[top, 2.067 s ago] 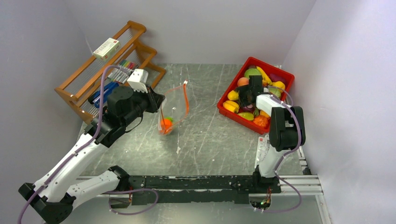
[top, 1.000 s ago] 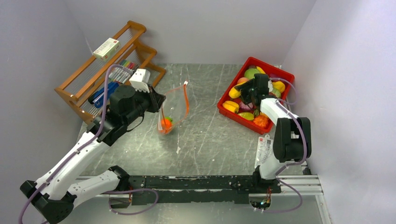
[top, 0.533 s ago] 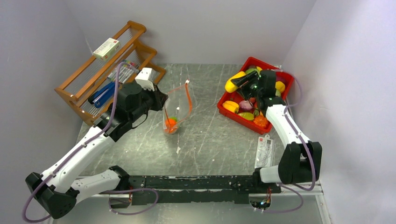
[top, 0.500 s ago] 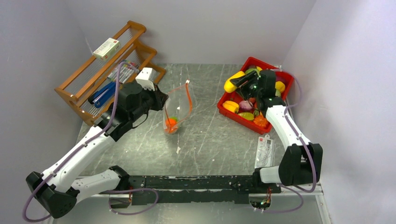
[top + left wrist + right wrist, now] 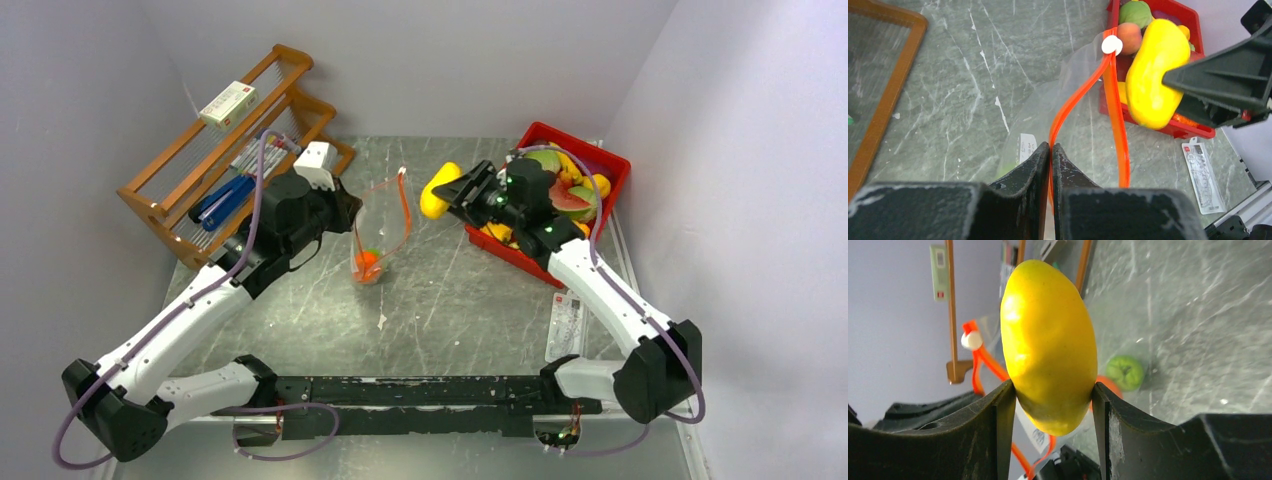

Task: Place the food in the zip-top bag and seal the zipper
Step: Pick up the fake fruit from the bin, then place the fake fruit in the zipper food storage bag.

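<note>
My left gripper (image 5: 347, 213) (image 5: 1050, 150) is shut on the near side of the orange-red zipper (image 5: 403, 215) (image 5: 1115, 125) and holds the clear zip-top bag (image 5: 375, 235) (image 5: 1038, 120) upright with its mouth open. An orange fruit (image 5: 366, 263) and a green one (image 5: 1125, 372) lie at the bag's bottom. My right gripper (image 5: 447, 191) (image 5: 1053, 405) is shut on a yellow fruit (image 5: 437, 189) (image 5: 1155, 75) (image 5: 1048, 342) and holds it in the air just right of the bag's mouth.
A red tray (image 5: 605, 162) with several toy fruits stands at the back right. A wooden rack (image 5: 200, 160) with a small box and pens stands at the back left. A flat sachet (image 5: 566, 325) lies near the right arm's base.
My right gripper has lifted the yellow fruit out of the red tray and carried it left toward the bag's mouth. My left gripper has held the bag, shifting slightly.
</note>
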`<action>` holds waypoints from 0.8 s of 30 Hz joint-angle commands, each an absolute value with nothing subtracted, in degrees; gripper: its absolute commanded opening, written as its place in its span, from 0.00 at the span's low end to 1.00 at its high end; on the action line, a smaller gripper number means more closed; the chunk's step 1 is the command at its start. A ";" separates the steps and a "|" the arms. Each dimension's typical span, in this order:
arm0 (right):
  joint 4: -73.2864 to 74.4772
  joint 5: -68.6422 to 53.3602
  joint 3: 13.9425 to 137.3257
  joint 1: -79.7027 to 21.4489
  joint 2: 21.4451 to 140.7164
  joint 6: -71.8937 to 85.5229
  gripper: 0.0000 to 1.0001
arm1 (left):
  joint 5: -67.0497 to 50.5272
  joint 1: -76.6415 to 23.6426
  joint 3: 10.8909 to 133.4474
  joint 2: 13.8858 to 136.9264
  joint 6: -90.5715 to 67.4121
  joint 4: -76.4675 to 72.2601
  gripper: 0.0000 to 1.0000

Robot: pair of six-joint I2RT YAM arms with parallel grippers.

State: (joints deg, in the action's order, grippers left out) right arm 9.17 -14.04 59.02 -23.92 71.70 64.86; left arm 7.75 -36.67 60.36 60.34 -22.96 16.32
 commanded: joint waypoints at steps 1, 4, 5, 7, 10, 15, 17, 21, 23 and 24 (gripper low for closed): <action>9.95 -10.63 62.12 -30.84 69.92 66.35 0.39 | 8.66 -37.00 62.00 60.72 -23.46 13.66 0.07; 8.72 -9.04 62.01 -34.70 69.79 67.45 0.39 | 8.55 -37.00 62.31 61.04 -23.53 13.86 0.07; 8.88 -8.37 62.31 -35.78 69.79 67.49 0.39 | 8.54 -36.96 62.20 61.07 -23.40 13.76 0.07; 9.03 -7.72 62.98 -37.45 69.96 67.64 0.39 | 8.32 -37.00 61.95 61.13 -23.33 13.65 0.07; 9.52 -6.73 64.72 -39.44 70.26 67.16 0.39 | 7.72 -37.00 62.00 61.66 -23.45 13.80 0.07; 10.86 -4.59 66.99 -40.82 69.49 66.58 0.39 | 6.95 -36.96 61.88 61.91 -23.85 13.35 0.07; 10.48 -4.23 66.92 -41.38 69.02 66.90 0.39 | 6.80 -37.00 61.79 61.56 -24.11 13.03 0.07; 12.21 -4.05 67.97 -42.57 69.85 67.23 0.39 | 6.10 -37.00 61.96 61.03 -24.84 12.55 0.07; 12.73 -4.46 68.26 -43.20 70.76 67.66 0.39 | 5.94 -37.00 61.73 60.77 -24.96 11.82 0.07; 13.07 -5.16 68.45 -43.36 71.40 67.90 0.39 | 5.97 -37.00 61.63 60.75 -25.04 11.60 0.07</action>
State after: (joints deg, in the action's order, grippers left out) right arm 11.46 -5.10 66.46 -42.17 70.32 67.05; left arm 7.27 -36.67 60.36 61.89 -24.23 14.92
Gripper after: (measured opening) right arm 0.525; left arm 0.071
